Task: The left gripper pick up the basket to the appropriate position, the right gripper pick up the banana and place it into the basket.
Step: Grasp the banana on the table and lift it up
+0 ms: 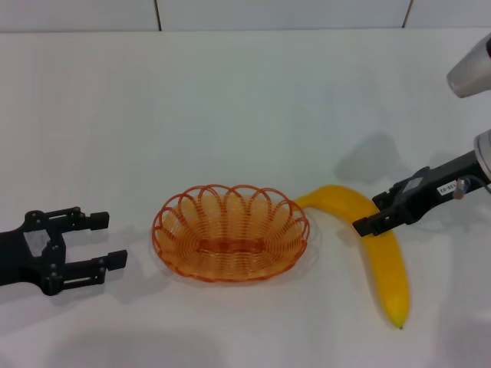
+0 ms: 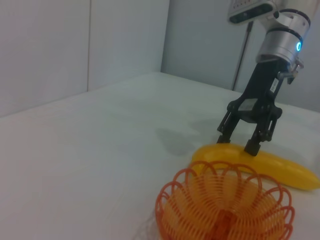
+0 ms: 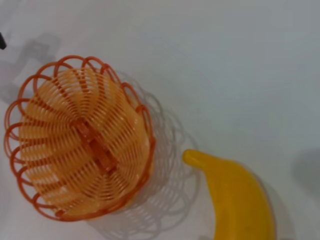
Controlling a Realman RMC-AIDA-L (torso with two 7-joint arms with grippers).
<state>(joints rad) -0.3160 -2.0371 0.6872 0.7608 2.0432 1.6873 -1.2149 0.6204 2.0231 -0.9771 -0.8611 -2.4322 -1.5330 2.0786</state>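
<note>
The orange wire basket (image 1: 184,216) sits empty on the white table, in the middle. It also shows in the left wrist view (image 2: 190,176) and the right wrist view (image 3: 145,116). The yellow banana (image 1: 387,264) lies just right of it, with one end near the basket's rim; it also shows in the left wrist view (image 2: 280,170) and the right wrist view (image 3: 240,200). My left gripper (image 1: 106,240) is open and empty, low over the table, a short way left of the basket. My right gripper (image 1: 370,215) (image 2: 237,144) is open, its fingertips (image 2: 251,148) straddling the banana's upper part from above.
The table (image 1: 245,100) stretches bare behind the basket to a white wall at the back. A silver part of my right arm (image 1: 469,70) hangs over the far right. In the left wrist view the wall corner (image 2: 165,35) stands behind the table.
</note>
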